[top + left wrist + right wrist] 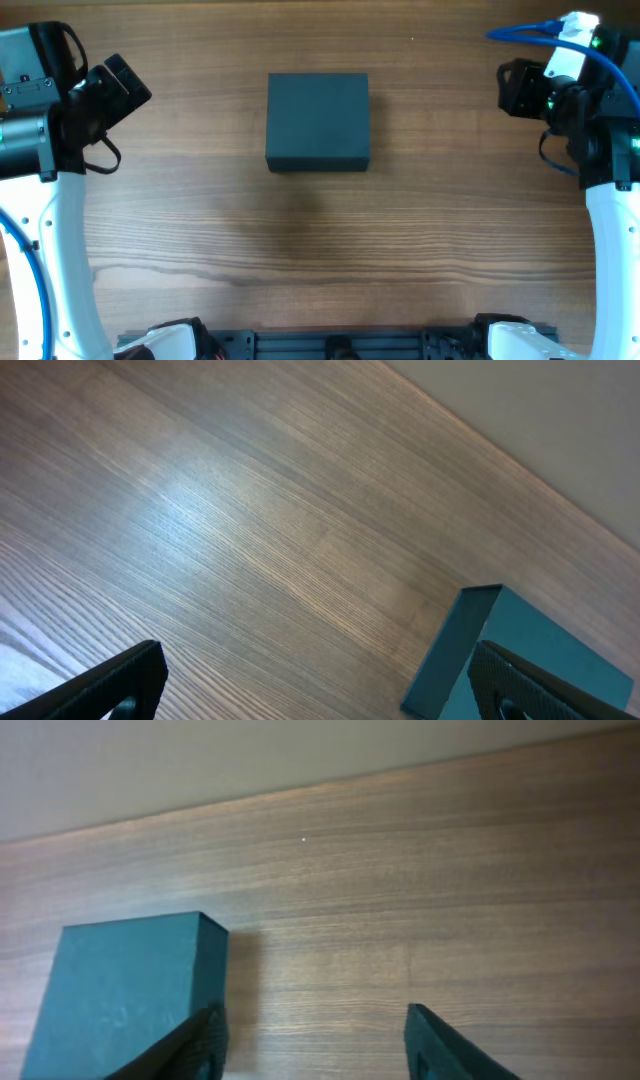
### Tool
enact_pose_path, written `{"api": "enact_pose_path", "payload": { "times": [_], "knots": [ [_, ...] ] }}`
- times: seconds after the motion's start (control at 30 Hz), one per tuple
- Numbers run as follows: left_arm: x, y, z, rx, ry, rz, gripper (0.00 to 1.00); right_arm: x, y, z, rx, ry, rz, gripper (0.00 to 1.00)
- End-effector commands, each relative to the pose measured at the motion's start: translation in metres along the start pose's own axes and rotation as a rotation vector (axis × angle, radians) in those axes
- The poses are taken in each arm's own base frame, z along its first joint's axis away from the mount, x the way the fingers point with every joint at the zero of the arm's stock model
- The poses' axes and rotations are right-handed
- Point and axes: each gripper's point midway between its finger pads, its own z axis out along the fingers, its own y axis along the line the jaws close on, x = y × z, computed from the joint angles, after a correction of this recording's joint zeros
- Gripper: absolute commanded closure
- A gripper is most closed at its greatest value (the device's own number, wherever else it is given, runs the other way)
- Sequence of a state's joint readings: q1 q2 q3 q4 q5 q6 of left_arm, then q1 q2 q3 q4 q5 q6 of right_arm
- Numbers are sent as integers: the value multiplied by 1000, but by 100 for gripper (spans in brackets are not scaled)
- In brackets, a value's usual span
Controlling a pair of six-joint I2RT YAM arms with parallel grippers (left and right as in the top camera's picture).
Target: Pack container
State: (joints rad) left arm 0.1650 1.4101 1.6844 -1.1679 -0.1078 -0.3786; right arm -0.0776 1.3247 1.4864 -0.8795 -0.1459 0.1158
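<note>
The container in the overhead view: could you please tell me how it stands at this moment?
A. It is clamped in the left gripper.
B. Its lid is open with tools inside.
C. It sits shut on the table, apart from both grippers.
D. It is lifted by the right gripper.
C: the container lies shut on the table, while the left gripper and the right gripper stand open, empty and apart from it.

Brown wood-grain desk [320,240], grain running side to side, one dark teal-grey matte rectangular container [318,122] resting flat on it, top closed, midway between left and right edges, nearer the far edge, bare wood all around it
</note>
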Motion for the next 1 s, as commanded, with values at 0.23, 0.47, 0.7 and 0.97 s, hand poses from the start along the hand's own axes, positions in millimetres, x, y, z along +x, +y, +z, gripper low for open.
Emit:
{"api": "enact_pose_path", "payload": {
  "times": [0.23,0.47,0.7,0.97],
  "knots": [
    [-1,2,-1,-7,-3,5,0,6,0,6,-8,30,31,1],
    [-1,2,-1,-7,-3,5,0,6,0,6,-8,29,31,0],
    [-1,2,-1,-7,-3,5,0,6,0,6,-8,29,31,0],
    [-1,2,-1,-7,-3,5,0,6,0,6,-8,29,30,1]
  ]
}}
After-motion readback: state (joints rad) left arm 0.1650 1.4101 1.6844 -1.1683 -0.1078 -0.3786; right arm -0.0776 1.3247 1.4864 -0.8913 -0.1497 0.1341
